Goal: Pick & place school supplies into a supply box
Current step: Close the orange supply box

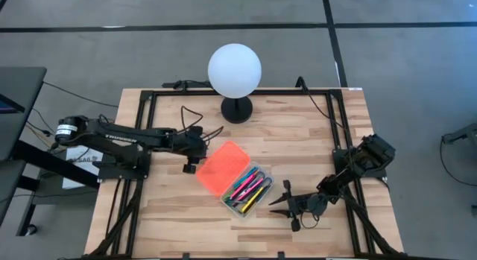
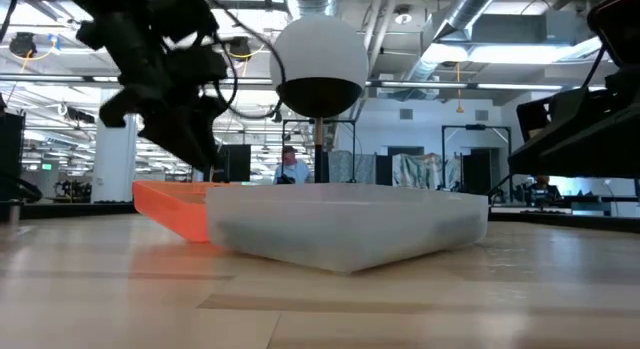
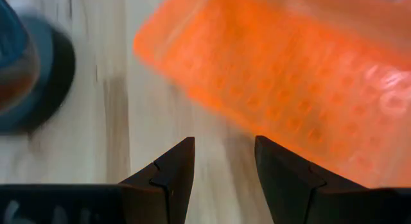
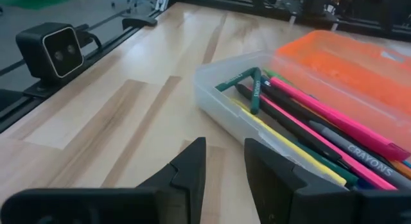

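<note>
**Supplies in box, both grippers empty**

Light wood table (image 1: 171,215) w/ black frame; open workshop hall behind. One white globe lamp (image 1: 235,68). One supply box (image 1: 250,204) mid-table, orange lid (image 1: 222,167) open, pens (image 1: 250,188) inside. Left gripper (image 3: 223,161) beside lid, right gripper (image 4: 225,158) near box: fingers apart, holding nothing.

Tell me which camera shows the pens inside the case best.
The right wrist view: the pens lie close up in the open clear case, colours distinct. The high view shows them small. The low view shows only the case wall; the left wrist view only the orange lid.
</note>
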`<control>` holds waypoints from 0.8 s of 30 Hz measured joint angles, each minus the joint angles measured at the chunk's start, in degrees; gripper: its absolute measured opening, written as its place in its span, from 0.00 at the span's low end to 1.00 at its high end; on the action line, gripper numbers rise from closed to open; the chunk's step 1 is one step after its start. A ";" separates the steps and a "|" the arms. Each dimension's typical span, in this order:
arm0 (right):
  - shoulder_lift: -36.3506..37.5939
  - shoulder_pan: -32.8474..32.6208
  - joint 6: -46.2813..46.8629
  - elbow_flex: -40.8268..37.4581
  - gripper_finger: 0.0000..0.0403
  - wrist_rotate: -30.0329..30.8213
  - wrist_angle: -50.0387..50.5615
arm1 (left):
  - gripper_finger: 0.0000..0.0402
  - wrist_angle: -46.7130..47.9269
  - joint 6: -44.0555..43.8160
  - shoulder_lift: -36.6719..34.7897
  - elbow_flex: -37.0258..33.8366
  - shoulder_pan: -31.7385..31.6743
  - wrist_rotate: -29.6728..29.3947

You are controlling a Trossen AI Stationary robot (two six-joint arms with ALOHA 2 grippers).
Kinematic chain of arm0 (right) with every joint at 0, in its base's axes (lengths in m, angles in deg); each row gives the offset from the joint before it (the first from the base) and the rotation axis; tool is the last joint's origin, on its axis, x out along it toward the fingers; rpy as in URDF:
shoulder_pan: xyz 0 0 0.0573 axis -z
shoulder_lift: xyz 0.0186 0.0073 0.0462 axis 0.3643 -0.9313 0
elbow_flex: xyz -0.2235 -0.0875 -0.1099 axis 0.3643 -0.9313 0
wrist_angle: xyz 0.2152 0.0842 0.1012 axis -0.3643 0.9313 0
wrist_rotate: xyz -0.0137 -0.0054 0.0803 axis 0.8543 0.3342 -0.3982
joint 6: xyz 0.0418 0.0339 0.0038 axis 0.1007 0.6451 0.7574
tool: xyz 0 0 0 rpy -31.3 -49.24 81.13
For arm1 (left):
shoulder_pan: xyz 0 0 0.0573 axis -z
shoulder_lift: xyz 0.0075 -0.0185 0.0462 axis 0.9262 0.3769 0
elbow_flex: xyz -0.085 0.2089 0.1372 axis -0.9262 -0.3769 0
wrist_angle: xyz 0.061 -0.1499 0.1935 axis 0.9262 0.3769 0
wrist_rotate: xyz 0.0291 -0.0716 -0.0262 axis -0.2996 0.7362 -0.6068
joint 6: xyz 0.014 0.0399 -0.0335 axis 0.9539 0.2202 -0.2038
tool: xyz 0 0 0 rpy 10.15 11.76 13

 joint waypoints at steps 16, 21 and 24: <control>-0.04 3.77 6.25 0.04 0.25 -5.26 4.02 | 0.39 -13.82 -0.90 0.15 -10.45 -6.90 7.60; -0.04 4.65 10.31 0.07 0.25 -5.44 7.75 | 0.39 -14.65 -1.14 0.15 -10.94 -6.90 8.65; -0.04 5.87 13.05 0.07 0.25 -5.02 9.63 | 0.39 -14.88 -1.67 0.15 -10.94 -6.87 11.51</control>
